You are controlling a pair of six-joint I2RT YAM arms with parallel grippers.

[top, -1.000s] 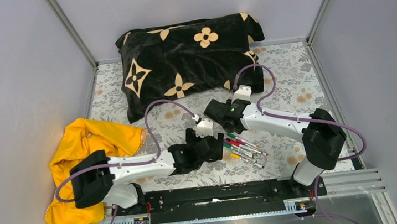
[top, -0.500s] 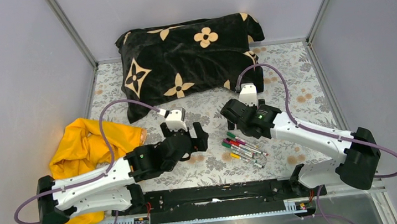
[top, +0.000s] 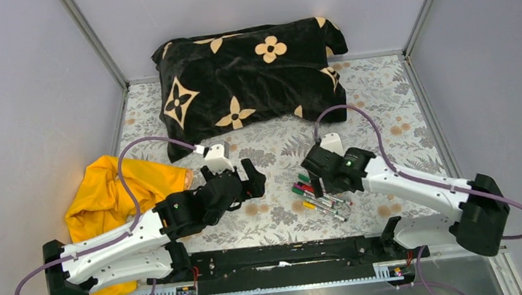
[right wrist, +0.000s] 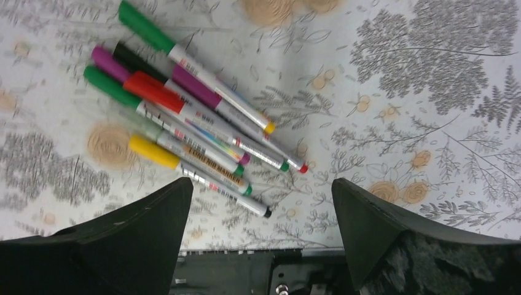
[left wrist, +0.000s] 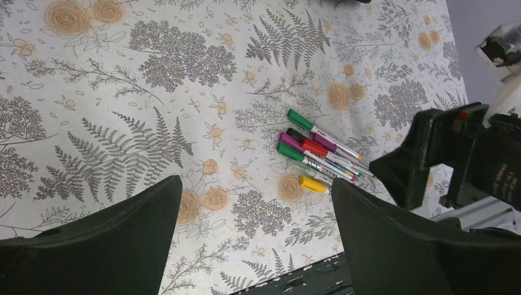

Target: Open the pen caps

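Several thin marker pens lie bunched on the floral cloth, all with caps on. In the right wrist view I see a green cap, a magenta cap, a red cap and a yellow cap. The left wrist view also shows the pens. My right gripper hovers just above the pile's far end, open and empty. My left gripper is open and empty, a short way left of the pens.
A black pillow with tan flowers lies at the back. A yellow cloth is bunched at the left beside the left arm. The black mounting rail runs along the near edge. Grey walls enclose the table.
My left arm has drawn back and its gripper has moved left, away from the pens. My right gripper has come nearer, over the pens. The pens have not moved.
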